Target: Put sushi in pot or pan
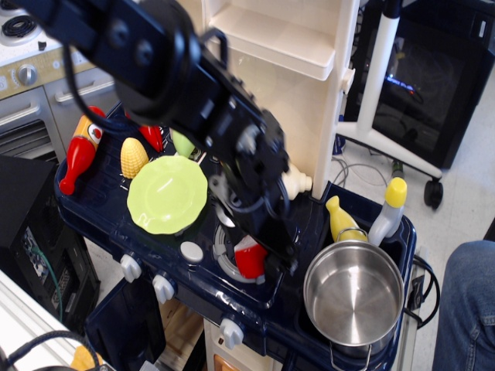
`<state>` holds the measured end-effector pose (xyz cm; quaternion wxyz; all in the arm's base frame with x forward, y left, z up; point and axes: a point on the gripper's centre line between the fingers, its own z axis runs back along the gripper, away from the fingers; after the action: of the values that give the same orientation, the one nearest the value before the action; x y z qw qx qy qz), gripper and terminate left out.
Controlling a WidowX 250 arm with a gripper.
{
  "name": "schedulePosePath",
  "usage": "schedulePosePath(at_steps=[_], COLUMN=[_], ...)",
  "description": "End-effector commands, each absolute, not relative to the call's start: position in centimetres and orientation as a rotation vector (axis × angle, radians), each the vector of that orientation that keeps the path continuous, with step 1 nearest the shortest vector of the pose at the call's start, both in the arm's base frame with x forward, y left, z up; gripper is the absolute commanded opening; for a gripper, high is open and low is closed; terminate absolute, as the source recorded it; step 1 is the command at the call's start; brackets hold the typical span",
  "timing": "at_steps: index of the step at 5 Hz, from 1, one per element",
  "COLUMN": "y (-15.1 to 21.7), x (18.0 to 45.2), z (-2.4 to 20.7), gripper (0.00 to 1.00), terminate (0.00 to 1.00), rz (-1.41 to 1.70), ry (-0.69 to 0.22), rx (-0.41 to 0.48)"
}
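The sushi [249, 260], red with a white band, sits on the grey burner ring [222, 259] at the front middle of the toy stove. My black gripper [267, 249] is down on it from the upper left and hides its right part. The arm hides the fingertips, so I cannot tell whether they are closed on the sushi. The shiny steel pot [352, 303] stands empty to the right of the sushi, about a hand's width away, with its wire handle towards the front.
A lime-green plate [166, 193], a corn cob [133, 157], a red chili [153, 137] and a ketchup bottle [80, 151] lie at the left. A yellow bottle [343, 220] and a white bottle [387, 210] stand behind the pot. A cream cabinet [302, 77] rises behind.
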<state>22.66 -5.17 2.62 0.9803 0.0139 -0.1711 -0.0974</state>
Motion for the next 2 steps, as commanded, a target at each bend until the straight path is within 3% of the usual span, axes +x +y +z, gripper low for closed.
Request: schedulePosePath(at_steps=[1,2], y=[-5.8,-8.0], x=[23.0,23.6], z=[3.6,6.5], gripper=[0.00,0.00], terminate=[0.00,0.00], rz=[-0.187,-0.117], ry=[-0.338,-0.279], rx=[0.017,0.020])
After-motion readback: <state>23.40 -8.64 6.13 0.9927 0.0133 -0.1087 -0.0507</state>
